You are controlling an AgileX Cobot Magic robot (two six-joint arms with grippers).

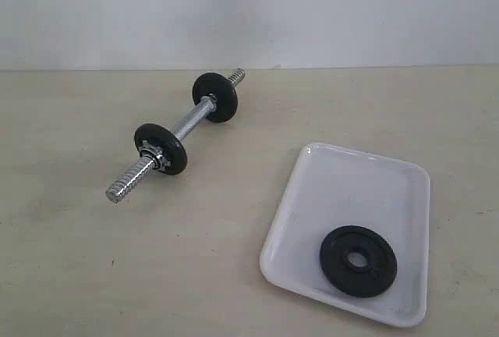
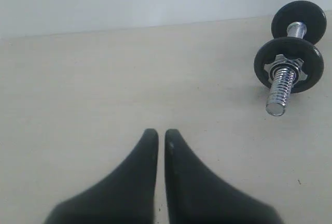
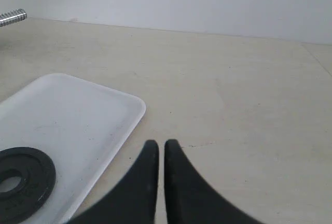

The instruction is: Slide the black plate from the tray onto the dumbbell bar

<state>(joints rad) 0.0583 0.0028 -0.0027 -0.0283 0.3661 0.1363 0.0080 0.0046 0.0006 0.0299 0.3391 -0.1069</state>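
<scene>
Exterior view: the black plate [image 1: 358, 261] lies flat in the tray [image 1: 351, 181]. The dumbbell bar [image 1: 175, 129] rests on the bench [image 1: 78, 259], well apart from the tray.
Left wrist view: the left gripper [image 2: 161, 137] has its jaws together and empty.
Right wrist view: the right gripper [image 3: 160, 147] also has its jaws together, near the tray.

The matte black plate [image 1: 337, 257] lies flat inside the glossy white tray [image 1: 343, 189], near one end. The chrome dumbbell bar [image 1: 189, 122] lies well apart from the tray, carrying two black discs [image 1: 217, 99] and one star nut [image 2: 274, 68].
</scene>
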